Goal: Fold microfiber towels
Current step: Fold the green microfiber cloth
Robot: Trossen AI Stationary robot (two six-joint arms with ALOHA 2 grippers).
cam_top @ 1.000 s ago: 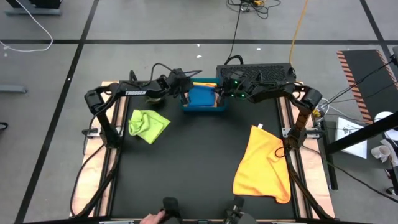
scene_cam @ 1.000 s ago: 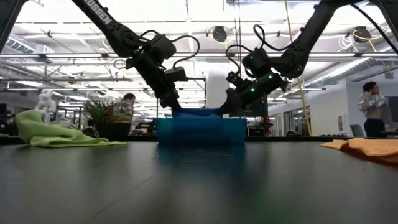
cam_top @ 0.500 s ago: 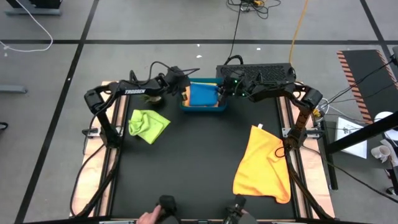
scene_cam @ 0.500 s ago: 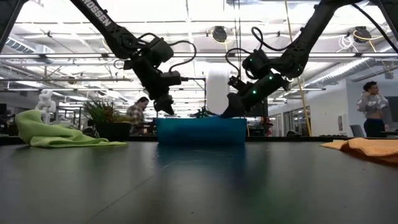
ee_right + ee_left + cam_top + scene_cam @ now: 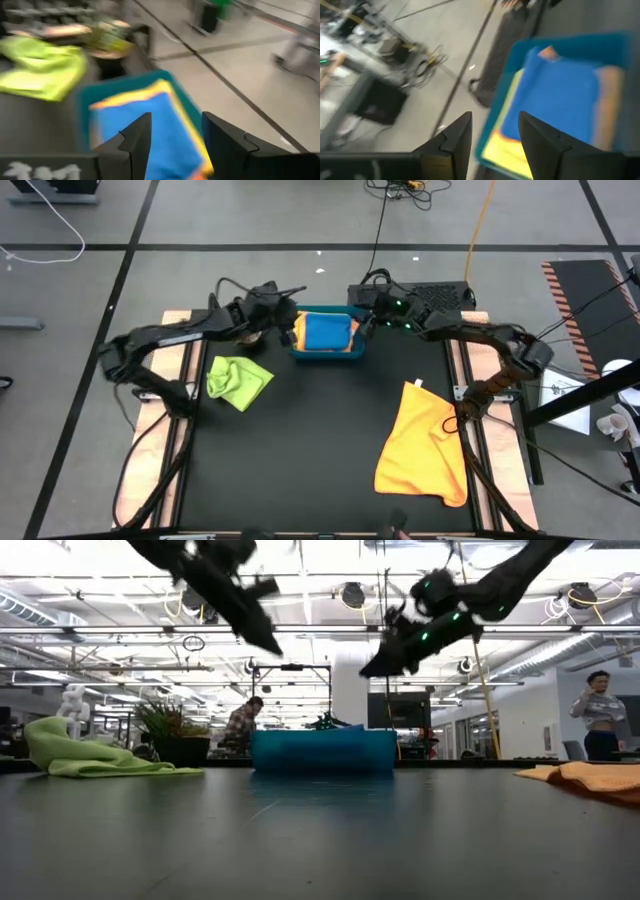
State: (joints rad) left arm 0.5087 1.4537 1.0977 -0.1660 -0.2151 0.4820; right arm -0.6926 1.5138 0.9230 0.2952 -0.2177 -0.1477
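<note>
With the folded blue microfiber towel [image 5: 323, 332] lying in the rigid teal rectangular tray [image 5: 327, 355] at upper centre, the left gripper [image 5: 287, 332] and right gripper [image 5: 361, 326], fingers spread and empty, should rise clear before reaching for the crumpled lime green microfiber towel [image 5: 238, 380] at left.

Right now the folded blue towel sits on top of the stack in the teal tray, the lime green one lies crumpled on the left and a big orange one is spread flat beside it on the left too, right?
Not quite. The orange towel lies on the table's right side, far from the lime green towel; the high view shows it. The rest holds: the blue towel tops the stack in the teal tray.
</note>
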